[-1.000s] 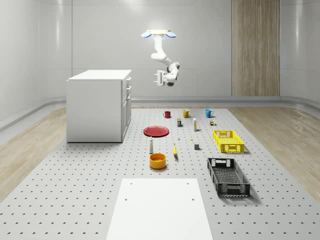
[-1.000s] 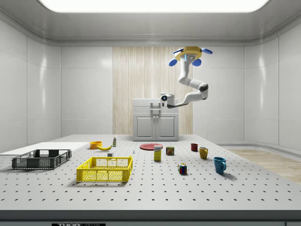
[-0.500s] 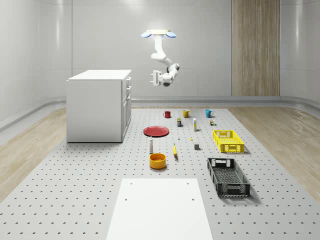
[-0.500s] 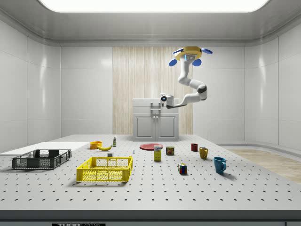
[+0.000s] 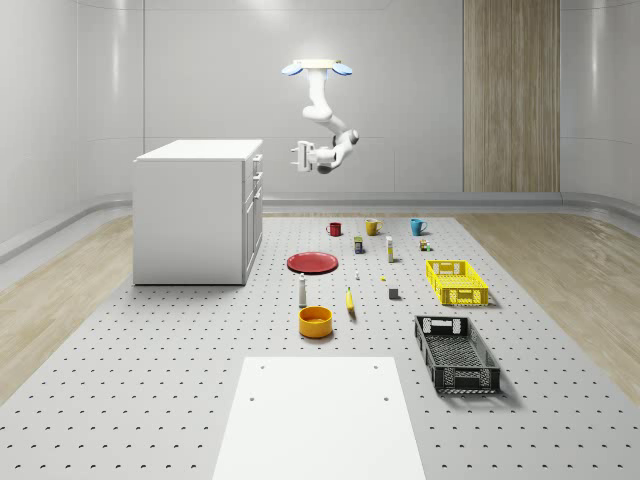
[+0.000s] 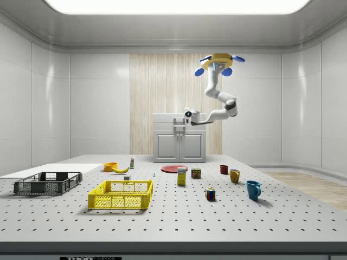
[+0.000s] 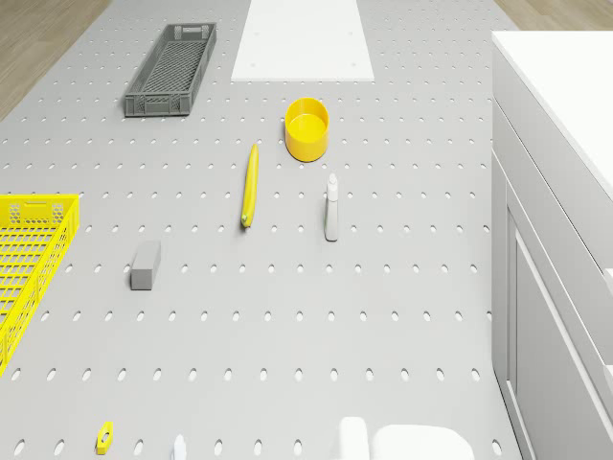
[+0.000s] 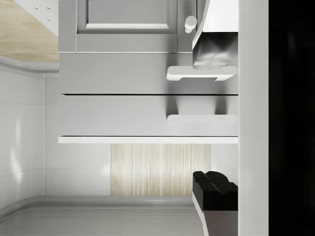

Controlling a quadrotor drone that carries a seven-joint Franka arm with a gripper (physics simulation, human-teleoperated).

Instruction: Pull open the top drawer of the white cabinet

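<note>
The gripper (image 5: 297,157) is held out sideways in the air on the white seven-joint arm (image 5: 322,112). It points toward the whole-scene view's left, at the front of the white box-shaped cabinet (image 5: 192,212). In the wrist view the gripper (image 8: 212,120) is spread wide: one pad (image 8: 211,55) and the opposite black pad (image 8: 215,188) stand far apart. Nothing is between them or touching them.

The white top drawer (image 8: 147,116) is closed, its front flush with the drawer front next to it. It sits directly under the cabinet's top slab. Its white bar handle (image 8: 202,118) lies straight ahead of the gripper, along the gripper's pointing line. In the whole-scene view the gripper is at about the height of the top drawer (image 5: 257,160), on its right and near it, with open air between. The handle's long axis runs level along the drawer front. The opening between the pads runs across that axis, so the bar can pass between them.

Judgement: the next move is a straight advance toward the cabinet front, and only height needs care. A second bar handle (image 8: 202,73) sits on the drawer below and also falls within the gripper's spread.

The blue-and-yellow quadrotor drone (image 5: 317,68) hovers high above the grey perforated table (image 5: 150,350). It is to the right of the cabinet and rests on nothing.
</note>
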